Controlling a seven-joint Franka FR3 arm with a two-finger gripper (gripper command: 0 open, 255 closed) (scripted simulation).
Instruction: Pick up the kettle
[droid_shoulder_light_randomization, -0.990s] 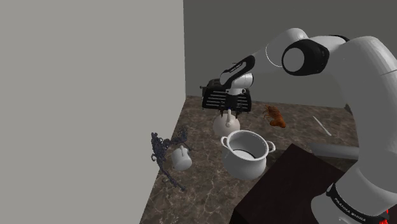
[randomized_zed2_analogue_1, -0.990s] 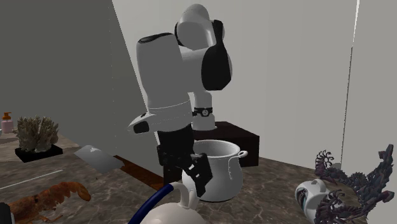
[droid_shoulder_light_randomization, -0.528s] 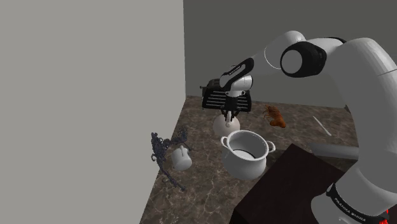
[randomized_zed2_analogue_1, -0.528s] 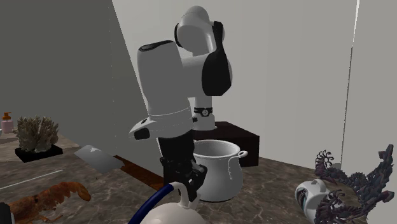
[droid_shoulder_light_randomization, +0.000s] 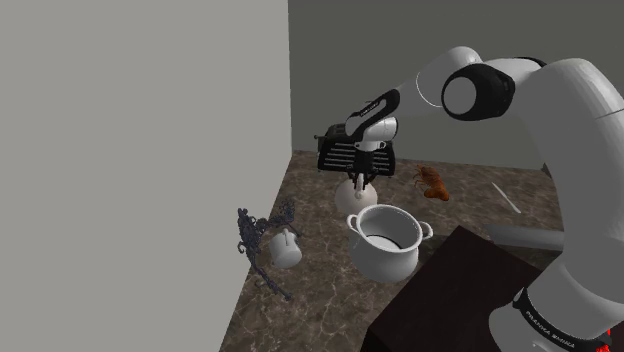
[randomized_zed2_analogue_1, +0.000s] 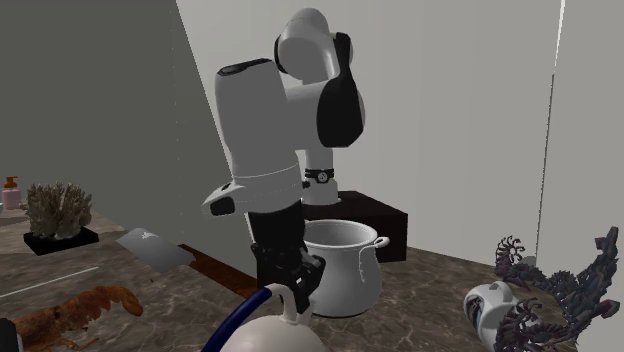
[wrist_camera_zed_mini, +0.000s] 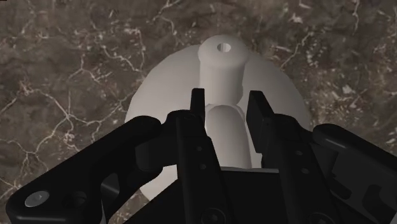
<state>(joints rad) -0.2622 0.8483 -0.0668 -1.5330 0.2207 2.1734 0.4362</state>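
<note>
The kettle (droid_shoulder_light_randomization: 353, 198) is a round white body standing on the marble counter at the back, left of the pot. My black gripper (droid_shoulder_light_randomization: 360, 180) hangs straight down over it. In the wrist view the fingers (wrist_camera_zed_mini: 198, 113) clasp a rounded white stem on top of the kettle (wrist_camera_zed_mini: 159, 111), just behind a short white cylinder (wrist_camera_zed_mini: 221, 60) with a hole in it. In the second exterior view the gripper (randomized_zed2_analogue_1: 294, 296) sits on the kettle's top (randomized_zed2_analogue_1: 272, 338), beside its curved blue handle (randomized_zed2_analogue_1: 236, 320). The gripper is shut on the kettle.
A white two-handled pot (droid_shoulder_light_randomization: 386, 241) stands close in front of the kettle. A small white mug (droid_shoulder_light_randomization: 286, 248) lies by a dark spiky ornament (droid_shoulder_light_randomization: 254, 234) near the grey wall. An orange lobster (droid_shoulder_light_randomization: 432, 183) and a pale knife (droid_shoulder_light_randomization: 505, 197) lie further right. The dark stand (droid_shoulder_light_randomization: 455, 300) is at the lower right.
A second ago the fingers stood apart over the kettle's top; the hand then dropped a little and the fingers shut on the stem. Nothing has moved over the last half second.
</note>
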